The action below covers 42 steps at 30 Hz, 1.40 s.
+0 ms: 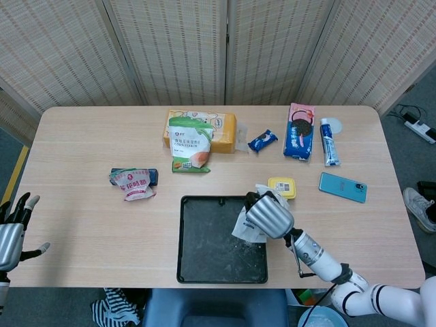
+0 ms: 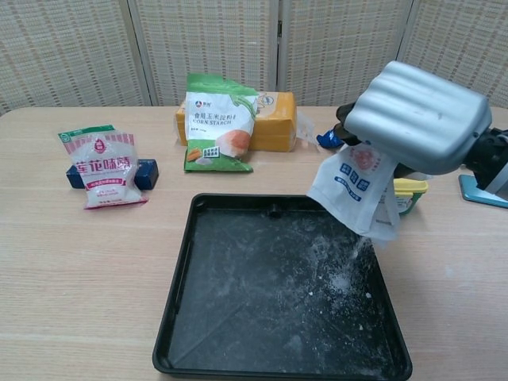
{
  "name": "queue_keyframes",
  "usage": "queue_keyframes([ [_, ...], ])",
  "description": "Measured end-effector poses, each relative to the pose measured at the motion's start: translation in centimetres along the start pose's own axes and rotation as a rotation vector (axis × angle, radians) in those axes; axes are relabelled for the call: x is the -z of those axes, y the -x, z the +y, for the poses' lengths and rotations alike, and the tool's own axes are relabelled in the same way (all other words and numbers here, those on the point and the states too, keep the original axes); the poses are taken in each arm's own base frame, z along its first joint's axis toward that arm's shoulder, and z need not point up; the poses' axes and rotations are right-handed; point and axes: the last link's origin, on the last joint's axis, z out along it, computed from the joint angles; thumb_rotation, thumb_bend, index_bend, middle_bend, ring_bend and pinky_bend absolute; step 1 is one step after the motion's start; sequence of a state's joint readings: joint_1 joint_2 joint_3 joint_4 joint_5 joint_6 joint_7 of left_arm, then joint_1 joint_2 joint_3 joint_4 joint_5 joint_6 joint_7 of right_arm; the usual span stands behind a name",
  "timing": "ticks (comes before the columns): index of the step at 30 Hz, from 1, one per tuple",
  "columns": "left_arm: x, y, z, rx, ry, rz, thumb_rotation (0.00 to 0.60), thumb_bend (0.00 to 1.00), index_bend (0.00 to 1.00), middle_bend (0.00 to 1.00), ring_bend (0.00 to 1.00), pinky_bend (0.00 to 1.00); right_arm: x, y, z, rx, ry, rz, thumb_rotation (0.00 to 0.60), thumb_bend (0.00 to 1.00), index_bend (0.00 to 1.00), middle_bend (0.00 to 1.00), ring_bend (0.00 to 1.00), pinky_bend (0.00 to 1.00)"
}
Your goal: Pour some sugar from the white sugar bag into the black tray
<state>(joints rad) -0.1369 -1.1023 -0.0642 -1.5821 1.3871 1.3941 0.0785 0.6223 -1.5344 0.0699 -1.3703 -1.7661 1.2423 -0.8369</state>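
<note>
the right hand (image 2: pixel 418 117) grips the sugar bag (image 2: pixel 353 188), tilted mouth-down over the black tray (image 2: pixel 182 278), right side. sugar falls. hold the tilt shallow, mouth inside the rim. the left hand (image 1: pixel 12 230) idles, fingers spread.

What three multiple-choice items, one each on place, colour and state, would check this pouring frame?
1. Where is the white sugar bag?
A. flat on the table
B. held over the black tray's right edge
C. beside the corn starch bag

2. What colour is the phone on the table?
A. teal blue
B. red
C. white

3. What is the left hand doing?
A. holding the tray
B. gripping a bag
C. holding nothing

Answers:
1 B, the right hand holds it tilted above the black tray, with sugar falling.
2 A, it lies teal blue by the right edge.
3 C, its fingers are spread off the table's left edge.
</note>
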Motion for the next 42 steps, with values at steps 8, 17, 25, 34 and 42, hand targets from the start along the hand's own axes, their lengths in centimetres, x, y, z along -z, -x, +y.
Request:
queue_keyframes([
  [8,0.0,0.0,0.0,-0.001,0.0,-0.001,0.6,0.17,0.0,0.0,0.31,0.0,0.2,0.3,0.0,-0.041,0.016,-0.026,0.6,0.2,0.81,0.68,0.97,1.0],
  [17,-0.1,0.2,0.0,-0.01,-0.007,-0.007,0.6,0.17,0.0,0.0,0.31,0.0,1.5,2.7,0.6,-0.419,0.179,-0.171,0.6,0.2,0.81,0.68,0.97,1.0],
  [25,-0.3,0.2,-0.2,-0.008,-0.014,-0.007,0.6,0.17,0.0,0.0,0.31,0.0,2.3,5.1,0.4,-0.856,0.339,-0.252,0.6,0.2,0.82,0.68,0.99,1.0],
  [34,-0.2,0.1,-0.2,-0.007,-0.011,-0.006,0.6,0.17,0.0,0.0,0.31,0.0,3.1,6.2,0.6,-1.059,0.431,-0.302,0.6,0.2,0.82,0.68,0.99,1.0],
  [42,-0.2,0.2,-0.2,-0.011,-0.014,-0.006,0.6,0.17,0.0,0.0,0.31,0.0,4.5,6.2,1.7,-1.079,0.459,-0.311,0.6,0.2,0.82,0.68,0.99,1.0],
])
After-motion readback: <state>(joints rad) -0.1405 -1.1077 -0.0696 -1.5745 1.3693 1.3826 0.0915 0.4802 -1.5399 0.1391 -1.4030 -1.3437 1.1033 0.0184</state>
